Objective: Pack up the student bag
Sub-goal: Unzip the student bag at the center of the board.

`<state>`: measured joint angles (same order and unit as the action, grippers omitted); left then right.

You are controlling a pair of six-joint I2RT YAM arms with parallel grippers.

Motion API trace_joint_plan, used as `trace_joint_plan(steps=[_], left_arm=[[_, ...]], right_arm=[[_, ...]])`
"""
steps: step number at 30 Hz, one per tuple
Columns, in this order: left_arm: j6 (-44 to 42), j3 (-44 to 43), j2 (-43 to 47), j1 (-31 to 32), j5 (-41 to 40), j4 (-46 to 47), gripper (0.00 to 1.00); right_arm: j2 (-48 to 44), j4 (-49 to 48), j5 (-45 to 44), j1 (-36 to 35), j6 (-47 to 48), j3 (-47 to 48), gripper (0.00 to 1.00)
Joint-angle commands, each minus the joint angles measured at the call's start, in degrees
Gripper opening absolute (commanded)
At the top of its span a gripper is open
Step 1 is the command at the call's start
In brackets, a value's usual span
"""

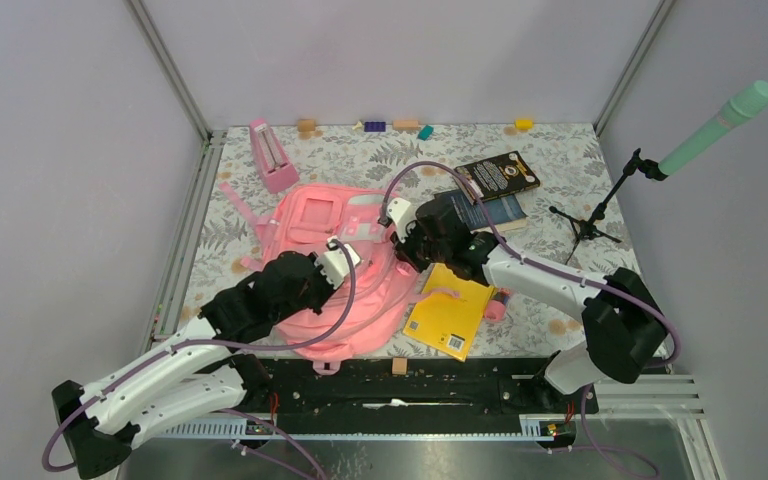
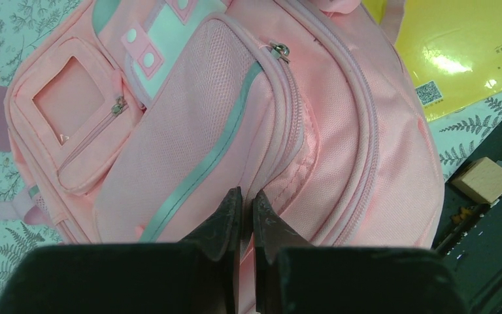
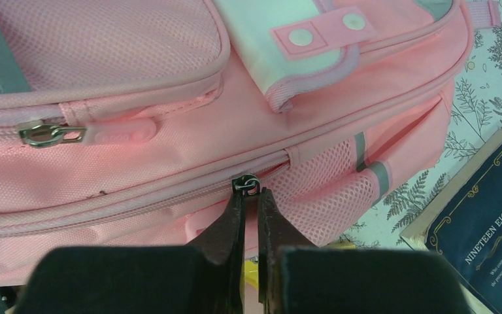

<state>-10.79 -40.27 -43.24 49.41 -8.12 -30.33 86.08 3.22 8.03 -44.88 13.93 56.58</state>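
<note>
Pink student bag (image 1: 310, 212), seemingly fern-print table (image 1: 360, 157).

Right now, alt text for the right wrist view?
The right fingers pinch a dark zipper slider on the pink student bag, which fills most of the frame. A navy book titled Nineteen Eighty-Four lies on the fern-print table at lower right.
</note>
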Motion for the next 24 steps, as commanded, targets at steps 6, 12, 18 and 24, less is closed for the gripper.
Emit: trace_joint_plan(steps=[6,12,18,24], left_arm=[[4.8,-5.0,-2.3,-0.5,1.7,7.9,0.00],[8.0,-6.0,-4.5,-0.5,4.7,9.9,0.00],[9.5,-6.7,-6.7,-0.5,5.4,12.2,0.00],[10.6,-9.6,-10.5,-0.5,5.6,13.2,0.00]], right_arm=[[-5.1,-1.3,-1.2,-4.0,-0.6,-1.4,0.00],[-6.4,-1.4,-0.6,-5.0,-2.9,-2.0,0.00],[-7.9,-1.3,-1.4,-5.3,-6.1,-2.8,0.00],[-10.1,-0.4,0.8,-5.4,-12.0,-2.2,0.00]])
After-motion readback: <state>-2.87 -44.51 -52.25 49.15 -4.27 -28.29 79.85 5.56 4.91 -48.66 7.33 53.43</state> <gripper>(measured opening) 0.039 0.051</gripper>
